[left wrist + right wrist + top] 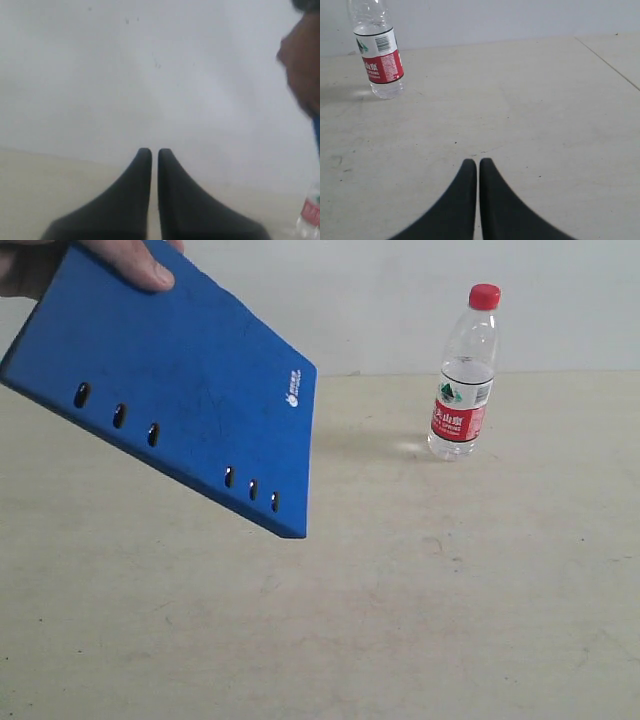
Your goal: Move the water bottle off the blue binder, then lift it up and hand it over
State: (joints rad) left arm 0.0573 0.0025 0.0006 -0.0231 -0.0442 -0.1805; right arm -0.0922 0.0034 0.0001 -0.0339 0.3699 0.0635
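Exterior: a person's hand [125, 258] holds the blue binder [180, 380] tilted above the table [420, 620]; the water bottle [464, 375] stands upright, well apart. Left wrist: the left gripper [154, 152] is closed, empty; right wrist: the right gripper [478, 162] is closed, empty, the bottle beyond.

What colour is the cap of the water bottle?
Red. The cap of the water bottle shows best in the exterior view.

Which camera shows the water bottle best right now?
The exterior view: the whole water bottle stands upright on the table, red cap to base, clear of the blue binder. The right wrist view cuts off its cap; the left wrist view catches only a blurred sliver at the frame edge.
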